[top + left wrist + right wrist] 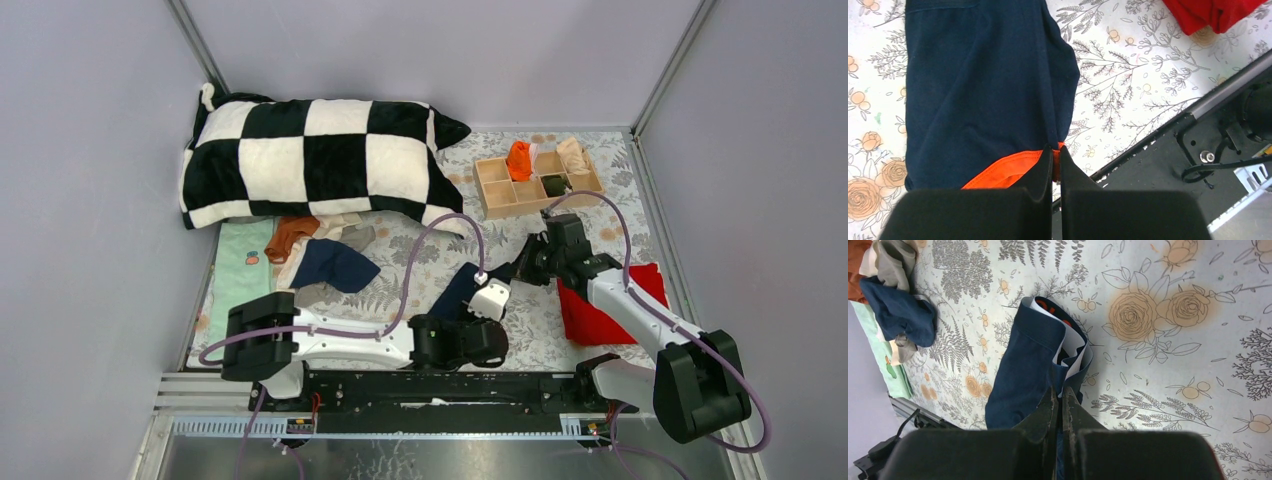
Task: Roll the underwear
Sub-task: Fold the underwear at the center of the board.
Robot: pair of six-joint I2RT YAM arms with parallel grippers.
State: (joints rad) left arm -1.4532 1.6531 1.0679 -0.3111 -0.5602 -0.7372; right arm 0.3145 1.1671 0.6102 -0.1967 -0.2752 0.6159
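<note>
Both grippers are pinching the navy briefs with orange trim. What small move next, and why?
Probably ease them apart to flatten the navy cloth briefs with orange trim: the left gripper pinches its orange edge, the right gripper the rumpled other end.

The left arm is being held low, stretched rightward along the near edge, with its forearm being bent up toward the middle of the table. The left gripper is being held closed, jaws pressed together, a corner of the navy underwear being pinched between them. The right arm is being reached forward and leftward from its base, the wrist being angled downward. The right gripper is likewise being held closed, the same garment's edge being nipped at its tips.
</note>
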